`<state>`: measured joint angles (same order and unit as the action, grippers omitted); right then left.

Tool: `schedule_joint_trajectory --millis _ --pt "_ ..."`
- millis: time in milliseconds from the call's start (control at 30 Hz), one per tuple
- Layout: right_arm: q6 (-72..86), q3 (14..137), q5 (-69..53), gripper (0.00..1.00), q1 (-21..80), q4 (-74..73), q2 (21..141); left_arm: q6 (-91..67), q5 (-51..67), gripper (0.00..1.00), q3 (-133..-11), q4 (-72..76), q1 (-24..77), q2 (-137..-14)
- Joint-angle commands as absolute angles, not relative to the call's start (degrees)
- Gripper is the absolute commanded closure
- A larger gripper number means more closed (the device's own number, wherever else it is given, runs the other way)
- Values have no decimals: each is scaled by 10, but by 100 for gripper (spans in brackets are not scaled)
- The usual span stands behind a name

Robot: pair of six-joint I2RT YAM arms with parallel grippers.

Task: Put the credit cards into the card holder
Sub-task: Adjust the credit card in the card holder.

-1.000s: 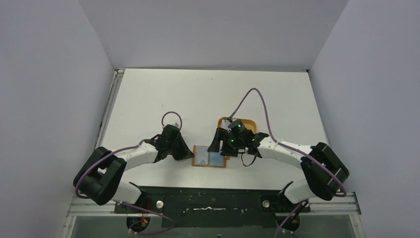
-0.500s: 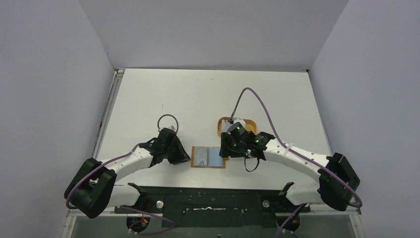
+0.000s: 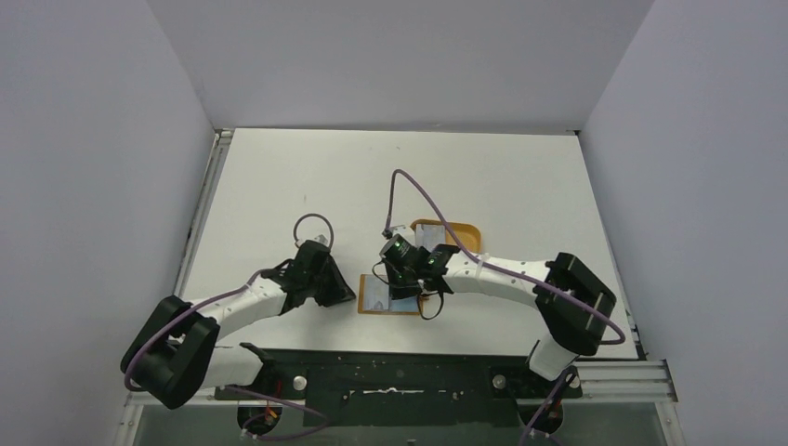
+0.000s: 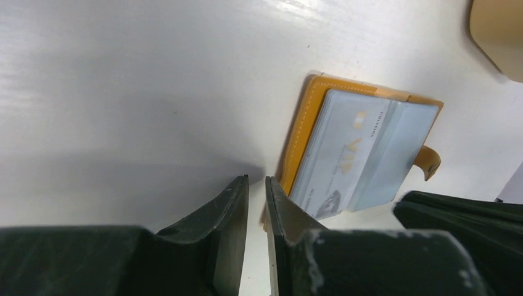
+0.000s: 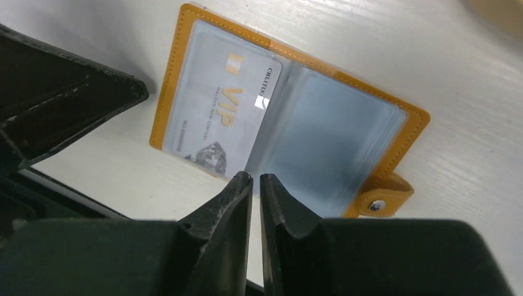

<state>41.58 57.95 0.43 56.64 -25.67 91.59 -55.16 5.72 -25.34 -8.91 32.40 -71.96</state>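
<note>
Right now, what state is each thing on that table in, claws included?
card holder: lying open and flat, pockets facing up.
VIP card: under the clear pocket on the half away from the snap tab.
snap tab: undone.
orange tray: only partly in view, contents cannot be told.
left gripper: nearly shut, empty, low beside the holder's edge.
right gripper: nearly shut, nothing between its fingers, tips at the card's corner.

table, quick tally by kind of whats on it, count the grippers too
card holder: 1
credit card seen for sure, the grey VIP one in the left pocket: 1
orange tray: 1
grippers: 2, left gripper and right gripper
total: 5
The pale blue right pocket may hold another card; cannot tell.
</note>
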Motion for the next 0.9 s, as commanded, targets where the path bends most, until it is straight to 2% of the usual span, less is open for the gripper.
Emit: schedule_joint_trajectory --millis 0,200,600,867 --pt "416 609 9 89 568 -230 953 -536 46 85 -250 -90 320 -766" --pt "423 621 8 94 567 -235 987 -538 57 87 -241 -69 320 -778" --pt "423 632 -19 95 568 -218 1009 -548 75 89 -224 -34 327 -792" --pt "429 599 6 93 564 -224 925 -548 68 90 -229 -58 327 -777"
